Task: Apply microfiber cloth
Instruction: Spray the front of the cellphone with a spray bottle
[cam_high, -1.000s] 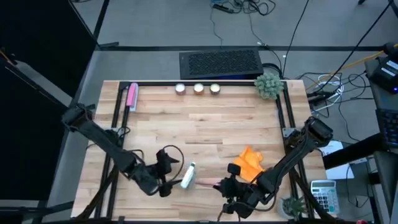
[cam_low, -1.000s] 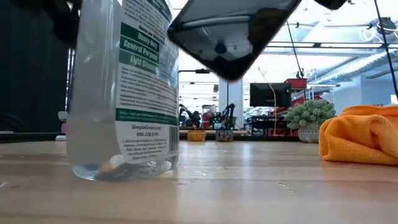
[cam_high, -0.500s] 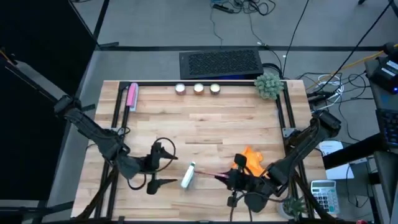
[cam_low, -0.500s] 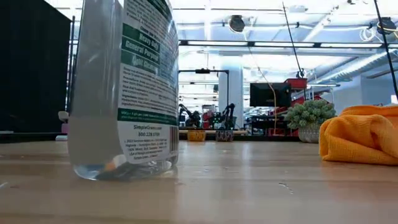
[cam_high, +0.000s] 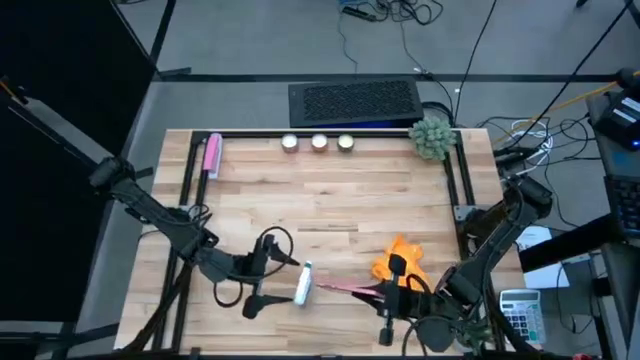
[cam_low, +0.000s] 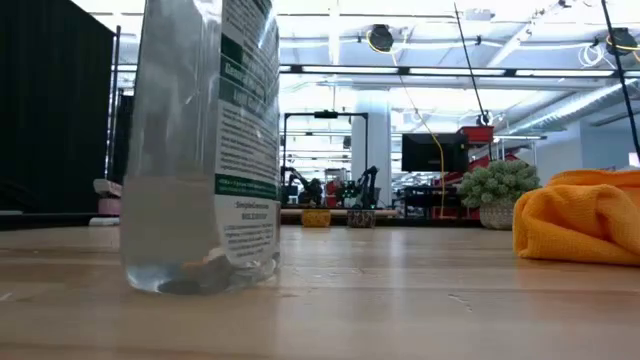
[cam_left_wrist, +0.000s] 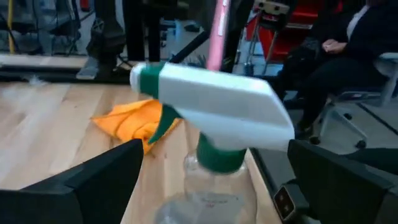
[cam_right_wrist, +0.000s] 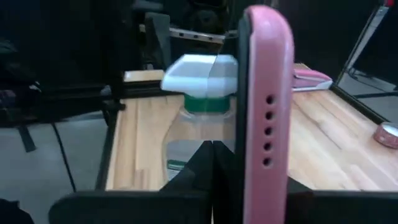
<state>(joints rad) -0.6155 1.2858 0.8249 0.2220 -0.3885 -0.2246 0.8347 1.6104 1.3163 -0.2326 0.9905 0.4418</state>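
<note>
I see my right gripper (cam_high: 375, 291) low, pinching a pink-edged phone (cam_right_wrist: 266, 118) beside the bright orange soft cloth (cam_high: 402, 259), while my left gripper (cam_high: 272, 270) reaches wide open around the clear spray bottle (cam_high: 303, 284).

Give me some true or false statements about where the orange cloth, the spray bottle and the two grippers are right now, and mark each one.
1. The bright orange microfiber cloth lies crumpled on the wooden table. True.
2. The clear spray bottle with a white and green trigger head lies flat on its side. False: it stands upright.
3. The right gripper is shut on a pink-cased phone held edge-on. True.
4. The left gripper holds the cloth. False: it is open beside the bottle, with the cloth apart from it.
5. Three small round candles sit along the table's far edge. True.
</note>
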